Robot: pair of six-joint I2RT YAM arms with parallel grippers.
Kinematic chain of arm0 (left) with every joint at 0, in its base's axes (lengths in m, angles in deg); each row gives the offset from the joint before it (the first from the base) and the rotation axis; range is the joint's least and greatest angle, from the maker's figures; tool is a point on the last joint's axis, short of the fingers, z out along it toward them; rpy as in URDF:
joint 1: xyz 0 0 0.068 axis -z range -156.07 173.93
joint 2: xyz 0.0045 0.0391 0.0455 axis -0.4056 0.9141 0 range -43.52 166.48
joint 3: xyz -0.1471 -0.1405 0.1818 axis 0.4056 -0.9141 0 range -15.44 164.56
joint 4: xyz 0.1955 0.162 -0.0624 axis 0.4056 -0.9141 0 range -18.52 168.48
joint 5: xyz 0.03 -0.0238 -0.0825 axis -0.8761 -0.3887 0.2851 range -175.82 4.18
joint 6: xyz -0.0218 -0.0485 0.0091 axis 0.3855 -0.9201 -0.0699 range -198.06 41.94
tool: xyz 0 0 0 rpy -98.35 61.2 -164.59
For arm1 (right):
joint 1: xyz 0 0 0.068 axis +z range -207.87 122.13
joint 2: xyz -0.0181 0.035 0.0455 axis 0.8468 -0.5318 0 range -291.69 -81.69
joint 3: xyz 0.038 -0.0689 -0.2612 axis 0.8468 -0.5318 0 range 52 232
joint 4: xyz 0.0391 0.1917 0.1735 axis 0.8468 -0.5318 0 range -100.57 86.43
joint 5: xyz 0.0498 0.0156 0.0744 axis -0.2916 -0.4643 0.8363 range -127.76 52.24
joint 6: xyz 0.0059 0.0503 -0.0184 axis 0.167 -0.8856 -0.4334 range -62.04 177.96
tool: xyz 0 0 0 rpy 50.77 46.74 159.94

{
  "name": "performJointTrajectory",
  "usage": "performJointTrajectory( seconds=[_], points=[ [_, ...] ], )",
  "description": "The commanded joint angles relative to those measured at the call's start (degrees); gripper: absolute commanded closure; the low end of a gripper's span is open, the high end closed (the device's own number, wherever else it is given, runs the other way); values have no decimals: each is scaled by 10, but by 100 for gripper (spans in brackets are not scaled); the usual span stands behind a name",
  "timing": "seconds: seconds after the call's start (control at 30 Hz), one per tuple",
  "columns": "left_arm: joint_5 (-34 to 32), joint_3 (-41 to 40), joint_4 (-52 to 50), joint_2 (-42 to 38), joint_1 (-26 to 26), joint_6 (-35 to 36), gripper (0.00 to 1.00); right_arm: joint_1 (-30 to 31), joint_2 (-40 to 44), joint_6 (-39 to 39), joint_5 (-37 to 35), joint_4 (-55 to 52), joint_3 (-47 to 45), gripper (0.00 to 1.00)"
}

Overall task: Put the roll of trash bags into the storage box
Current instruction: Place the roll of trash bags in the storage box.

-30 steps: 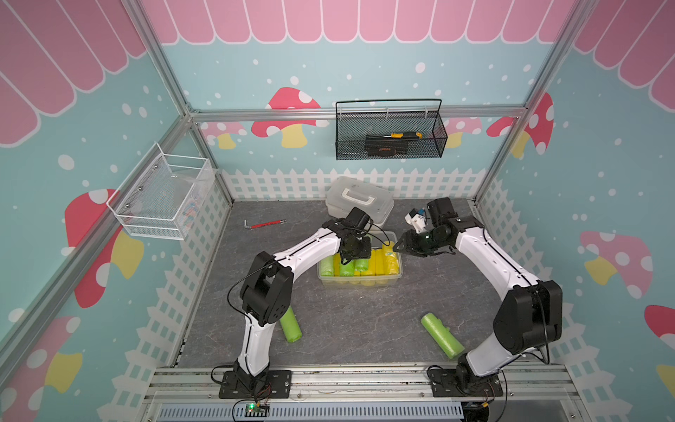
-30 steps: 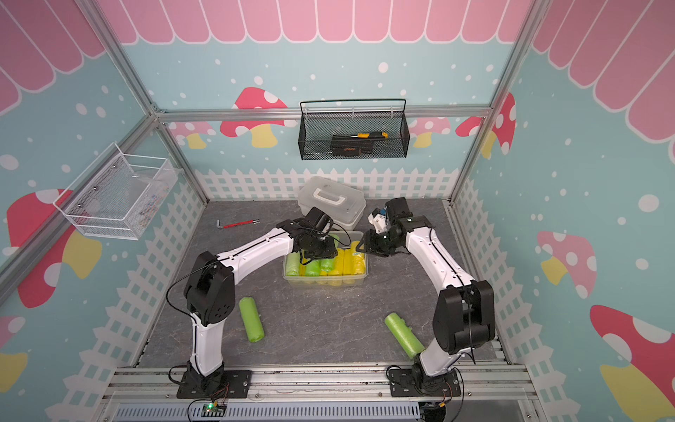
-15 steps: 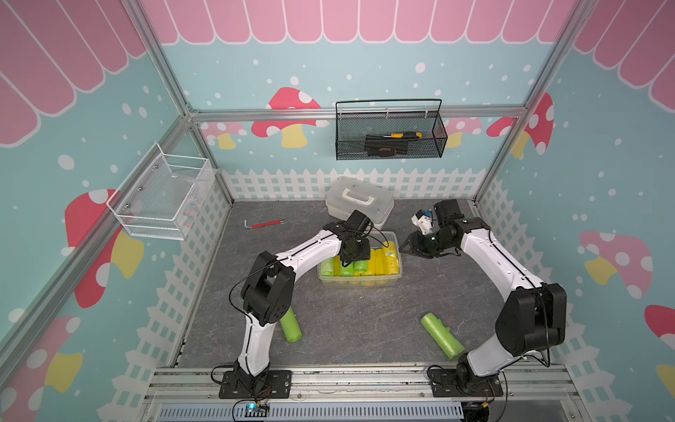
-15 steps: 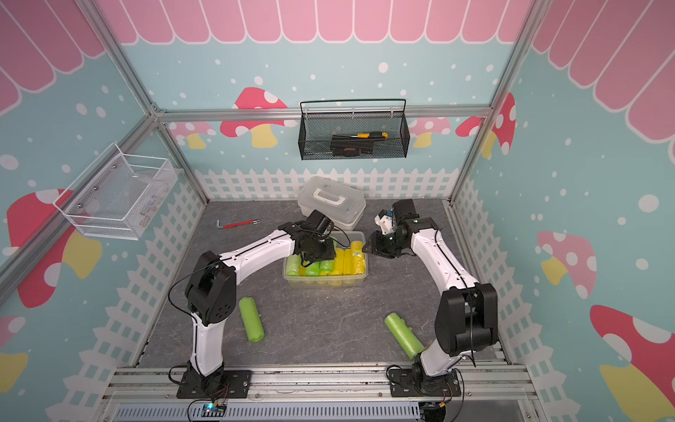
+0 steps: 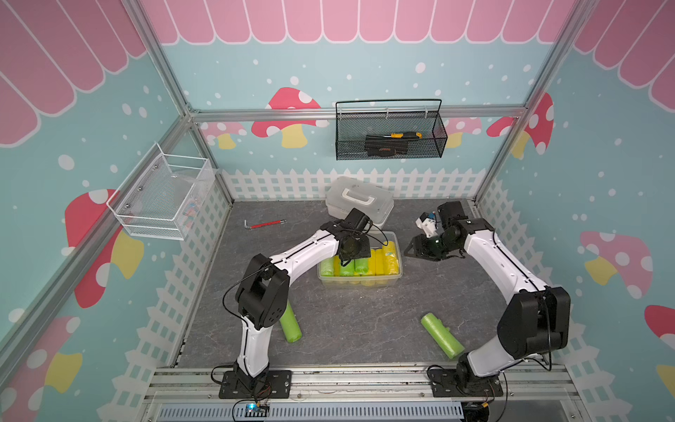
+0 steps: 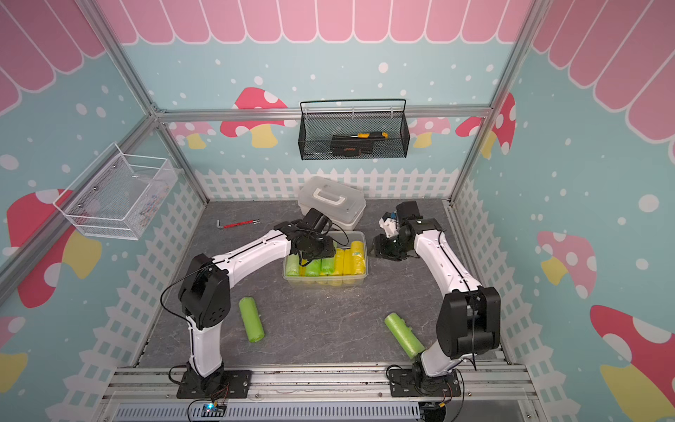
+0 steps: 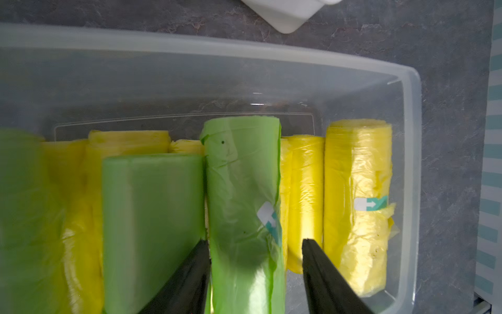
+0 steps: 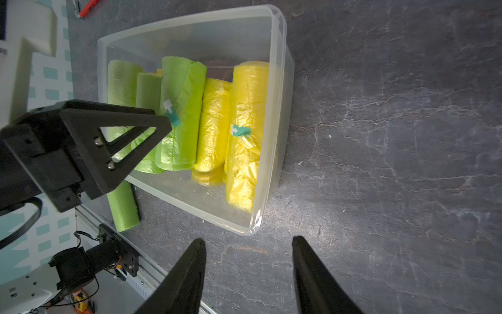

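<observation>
Closest to me on the grey marbled desk [image 5: 358,329], one loose green plastic roll [image 5: 290,325] lies at 7 o'clock from the box, partly hidden behind the white left arm [image 5: 310,252]. A second loose green plastic roll [image 5: 442,339] lies at 5 o'clock, near the base of the right arm [image 5: 493,259]. Both are well apart from the box, so I judge the job unfinished.

Mid-desk sits the clear rectangular plastic storage box [image 5: 359,288], packed with rolls lying side by side. My left jaws hang over it, straddling the green roll of trash bags [image 7: 244,190]. That roll lies in the box between a neighbouring green roll [image 7: 152,217] and a slim yellow roll [image 7: 305,190].

The left jaws stand parted: one touches the roll's side and the other shows a gap, so nothing is squeezed. I read this as the let-go. To do it well I'd spread a little more until both sides are free. Then I'd lift straight up with no sideways drift, so the thin film can't snag and drag the roll out.

My right jaws are empty and moderately parted over bare desk at 3 o'clock of the box. I'd send them to the 5 o'clock roll.

Farther back, at 12 o'clock, an opaque white case with a handle [image 5: 359,202] stands just behind the box. A red-handled hex key [image 5: 264,223] lies at 10 o'clock.
</observation>
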Motion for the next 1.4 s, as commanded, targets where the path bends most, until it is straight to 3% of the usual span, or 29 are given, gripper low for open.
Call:
performJointTrajectory(
  seconds=[0.0, 0.27, 0.4, 0.9, 1.17, 1.37],
  points=[
    [-11, -4, -2, -26, 6, -2, 43, -3, 21, 34, -35, -21, -3, 43],
    [-21, -4, -2, -55, 6, 3, 42, -3, 81, 127, -115, -20, -32, 14],
    [-27, -12, 0, -77, 0, 4, 41, -3, 97, 168, -126, -24, -53, 8],
    [-39, -140, 21, -190, -35, -3, 40, 3, 117, 194, -124, -29, -101, 7],
    [-63, -252, 18, -302, -60, -23, 38, 9, 105, 196, -124, -37, -97, 8],
    [-106, -321, -52, -373, -72, -44, 37, 12, 92, 193, -117, -38, -89, 7]
  ],
)
